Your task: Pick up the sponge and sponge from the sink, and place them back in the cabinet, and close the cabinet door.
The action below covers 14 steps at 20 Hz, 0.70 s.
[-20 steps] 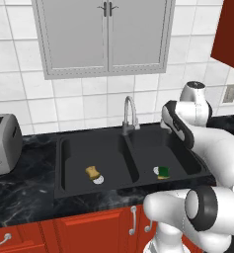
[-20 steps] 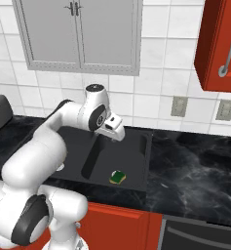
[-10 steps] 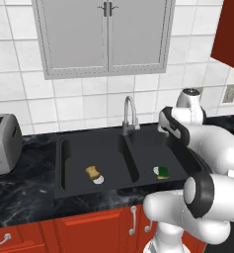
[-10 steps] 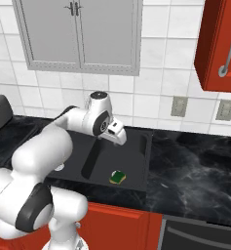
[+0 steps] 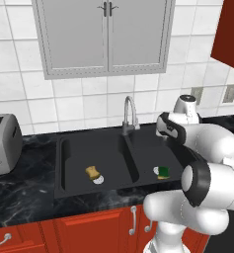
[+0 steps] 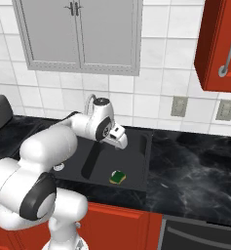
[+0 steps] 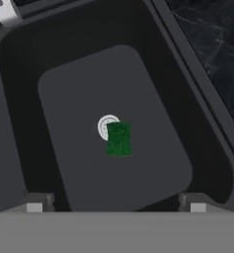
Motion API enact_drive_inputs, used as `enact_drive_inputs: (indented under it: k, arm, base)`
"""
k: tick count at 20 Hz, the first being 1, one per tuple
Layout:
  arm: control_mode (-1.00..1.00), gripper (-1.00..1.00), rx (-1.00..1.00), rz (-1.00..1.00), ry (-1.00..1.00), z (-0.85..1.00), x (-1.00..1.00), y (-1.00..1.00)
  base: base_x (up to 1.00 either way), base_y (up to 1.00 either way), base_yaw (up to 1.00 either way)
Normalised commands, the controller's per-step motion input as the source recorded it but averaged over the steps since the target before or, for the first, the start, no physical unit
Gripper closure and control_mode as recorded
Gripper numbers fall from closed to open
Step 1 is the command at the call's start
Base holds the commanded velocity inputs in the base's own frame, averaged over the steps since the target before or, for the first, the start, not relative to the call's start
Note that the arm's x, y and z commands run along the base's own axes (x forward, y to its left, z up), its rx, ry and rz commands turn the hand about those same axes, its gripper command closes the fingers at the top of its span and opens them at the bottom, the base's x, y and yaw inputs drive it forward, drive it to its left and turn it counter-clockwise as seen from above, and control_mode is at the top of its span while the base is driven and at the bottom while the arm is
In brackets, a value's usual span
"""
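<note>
Down on the floor of the sink's (image 5: pixel 64 163) right basin lies the yellow-green sponge (image 7: pixel 119 139), and the gripper (image 7: pixel 116 201) hangs above it, not touching, with the sponge showing between and beyond the two fingertips (image 7: pixel 35 202) in the hand view. Those jaws stand wide apart, nothing between them. Beside the sink's faucet (image 5: pixel 128 112), on its right, the arm reaches forward over the basin, elbow bulging toward the counter's front edge, wrist bent so the hand points down into the sink. That sponge shows a dark green top from above, and it partly covers the round pale drain (image 7: pixel 106 125); from the left base view it reads green with a yellow base (image 5: pixel 162 172). Over in the sink's left basin, on the other side of the divider, sits the tan-yellow sponge (image 5: pixel 94 173) beside the white round drain, well apart from the gripper
</note>
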Motion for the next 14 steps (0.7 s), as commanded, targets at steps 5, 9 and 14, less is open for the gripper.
enact_drive_inputs:
  k: [5, 9, 14]
  arm:
    - [-1.00, -1.00, 0.00, 0.00, 0.00, -0.25, 0.03, -0.03]
    - [-1.00, -1.00, 0.00, 0.00, 0.00, -0.26, 0.00, -0.03]
    - [-1.00, -1.00, 0.00, 0.00, 0.00, -0.26, 0.05, -0.02]
  base:
    - [0.00, 0.00, 0.00]
    - [0.00, 0.00, 0.00]
    - [0.00, 0.00, 0.00]
